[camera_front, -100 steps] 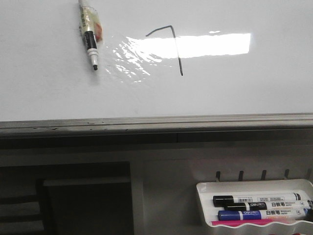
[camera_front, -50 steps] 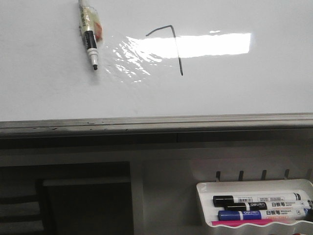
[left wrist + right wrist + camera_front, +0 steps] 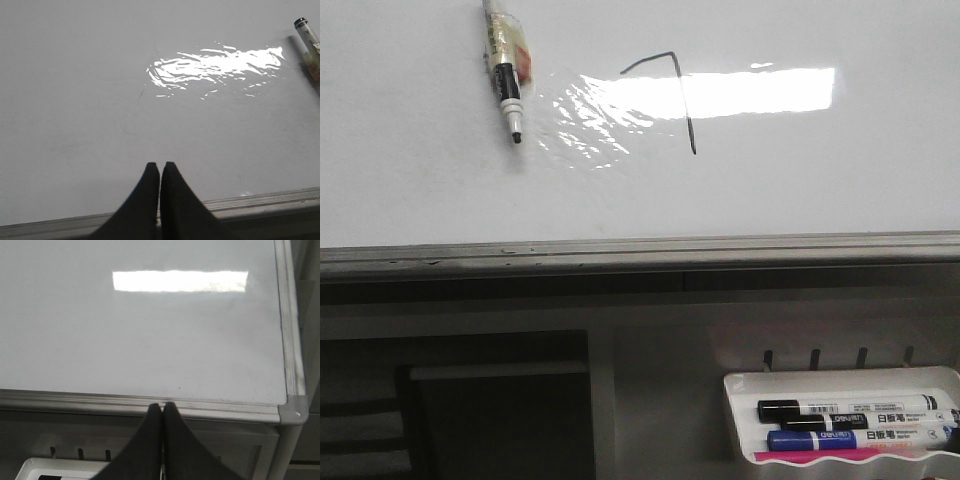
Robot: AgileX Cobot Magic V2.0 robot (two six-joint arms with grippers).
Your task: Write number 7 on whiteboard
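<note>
**Operator:** Grippers first, nearest to me. On my wrist feeds the left gripper [image 3: 159,172] has its fingers pressed together on nothing, hanging over the near edge of the whiteboard [image 3: 410,200]. My right gripper [image 3: 161,412] is the same, pinched closed and empty, over the board's near rail by its corner.

**Colleague:** Anything different from a second ago?

**Operator:** Barely. I see the whole front picture slide a touch; no stroke is added and the pen is where it was. I judge the writing finished.

**Colleague:** And the mark?

**Operator:** Further up the board, the number 7 [image 3: 680,95] crosses the bright reflection, well apart from both grippers. The taped marker pen [image 3: 505,70] lies to its left, held by neither arm.
</note>
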